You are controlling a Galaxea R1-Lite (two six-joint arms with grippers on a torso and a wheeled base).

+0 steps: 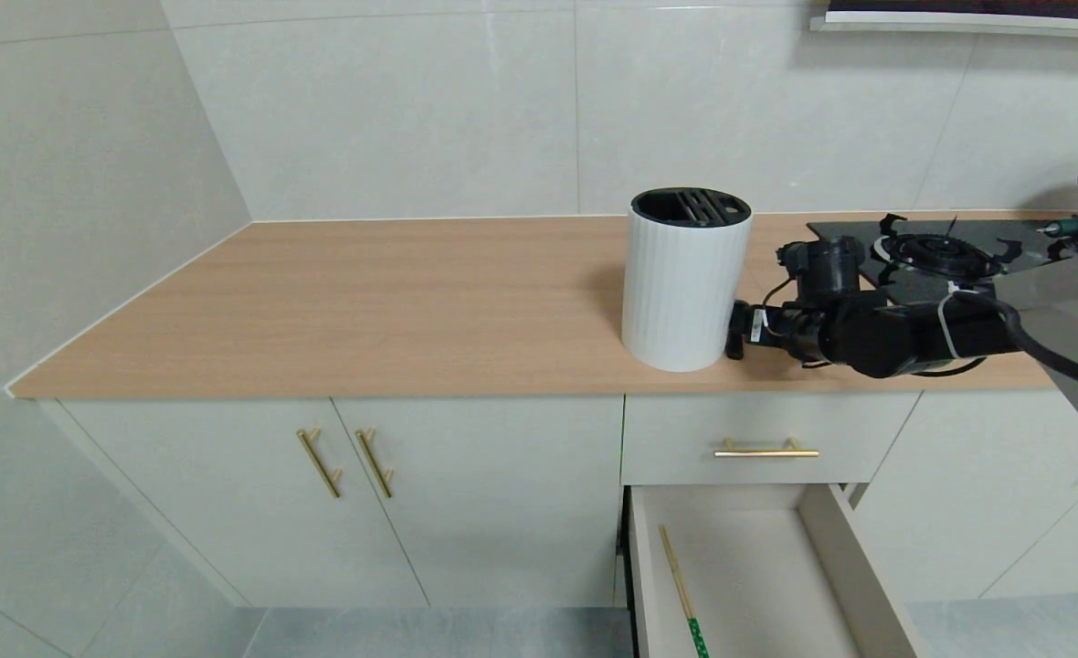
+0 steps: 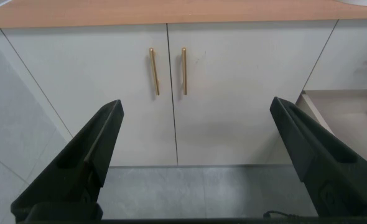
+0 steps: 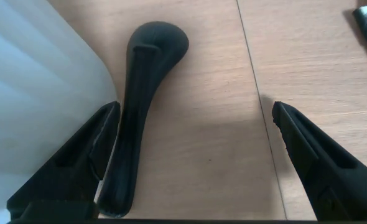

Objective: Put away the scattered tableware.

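- While hanging spread and empty: right gripper [image 3: 195, 109], black spoon [image 3: 137, 112] just ahead, nearer 1 finger.
- Long axis along the reach.
- Left gripper [image 2: 196, 102] spread, well apart.

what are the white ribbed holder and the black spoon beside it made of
White ribbed cylindrical holder: likely plastic, matt; even colour, moulded vertical ribs. Black spoon: probably plastic or silicone, matt; dull uniform surface, no metallic shine.
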